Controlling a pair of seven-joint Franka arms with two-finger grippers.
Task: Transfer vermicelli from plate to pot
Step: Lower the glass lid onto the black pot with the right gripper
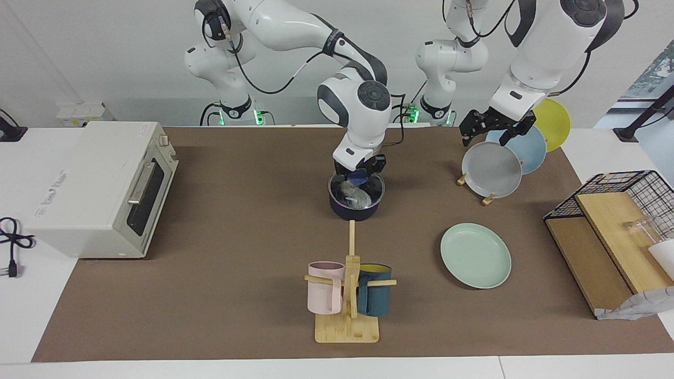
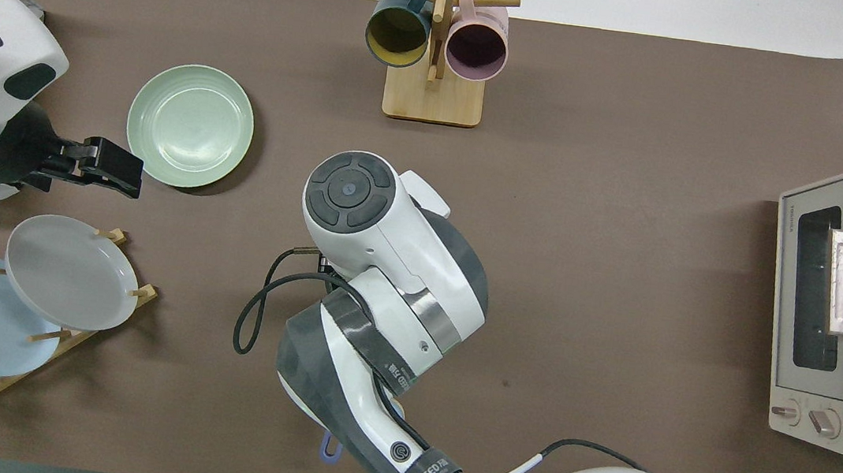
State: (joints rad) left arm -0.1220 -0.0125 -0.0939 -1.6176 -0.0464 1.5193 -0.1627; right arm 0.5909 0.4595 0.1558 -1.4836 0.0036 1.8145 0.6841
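Whitish vermicelli [image 1: 354, 196] lies in the navy pot [image 1: 355, 208]; right gripper [image 1: 359, 169], jaws clenched on its glass lid [image 1: 357, 189]. Left gripper [image 1: 492, 128] hangs released above the grey plate [image 1: 491, 169].

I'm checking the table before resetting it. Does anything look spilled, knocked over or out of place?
Nothing stands out. The vermicelli sits inside the pot, the plate lies flat and bare, and no strands show on the brown mat.
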